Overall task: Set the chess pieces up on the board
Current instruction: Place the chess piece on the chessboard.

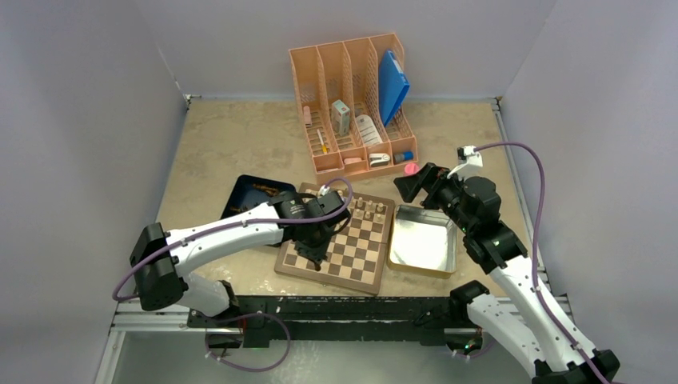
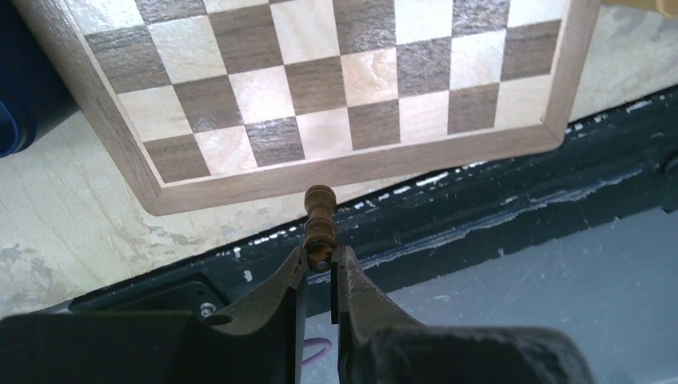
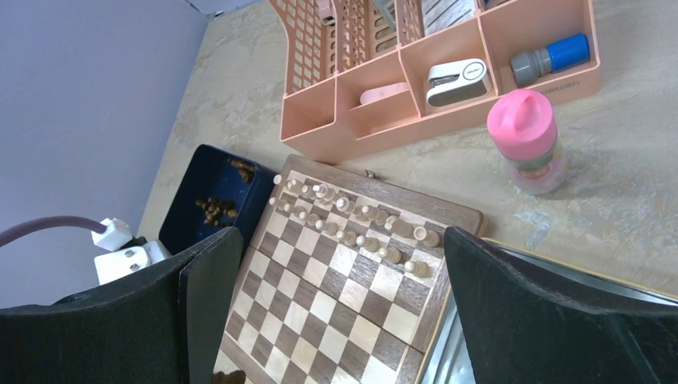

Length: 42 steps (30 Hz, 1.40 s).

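Chess pieces [image 3: 212,210] of dark wood lie in the blue tray [image 3: 184,184] beside the board [image 3: 416,198]. One dark piece [image 2: 320,218] is pinched by its end in the left gripper [image 2: 320,260], just off the board's near rim. Pale pieces [image 3: 352,220] fill the two far rows. The right gripper [image 3: 340,264] hangs spread wide near the metal tin [image 1: 422,240].

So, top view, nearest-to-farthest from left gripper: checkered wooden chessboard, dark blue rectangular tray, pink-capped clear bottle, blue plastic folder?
1. chessboard: under the left gripper
2. dark blue tray: left of board
3. pink-capped bottle: beyond board's far-right corner
4. blue folder: back, in peach organizer
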### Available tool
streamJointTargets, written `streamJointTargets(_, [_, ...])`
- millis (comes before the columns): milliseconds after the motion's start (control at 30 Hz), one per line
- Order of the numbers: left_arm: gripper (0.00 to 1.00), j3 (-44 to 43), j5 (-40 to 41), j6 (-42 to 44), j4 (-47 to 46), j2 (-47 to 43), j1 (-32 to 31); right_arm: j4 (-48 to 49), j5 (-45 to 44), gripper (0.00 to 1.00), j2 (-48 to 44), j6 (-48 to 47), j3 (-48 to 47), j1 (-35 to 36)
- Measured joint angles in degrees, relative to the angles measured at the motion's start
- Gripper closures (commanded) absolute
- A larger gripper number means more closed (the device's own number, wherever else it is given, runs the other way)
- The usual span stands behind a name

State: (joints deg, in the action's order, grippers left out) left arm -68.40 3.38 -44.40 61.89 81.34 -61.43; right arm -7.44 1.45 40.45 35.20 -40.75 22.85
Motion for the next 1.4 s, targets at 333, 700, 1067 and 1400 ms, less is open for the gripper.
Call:
streamJointTargets(333, [0.93, 1.1, 2.0, -0.4, -3.9, 1.9, 0.0, -1.7, -0.4, 0.01, -0.7, 0.7, 0.0, 0.0])
streamJointTargets(700, [0.92, 3.4, 1.7, 0.0, -6.6, 4.3, 0.0, -2.1, -0.4, 0.01, -0.7, 0.8, 0.0, 0.0])
streamJointTargets(1067, [0.9, 4.6, 1.5, 0.5, -9.0, 5.6, 0.0, -2.2, -0.4, 0.01, -0.9, 0.7, 0.0, 0.0])
streamJointTargets(1400, [0.64, 4.6, 1.7, 0.6, -9.0, 5.8, -0.1, -2.2, -0.4, 0.01, -0.9, 0.6, 0.0, 0.0])
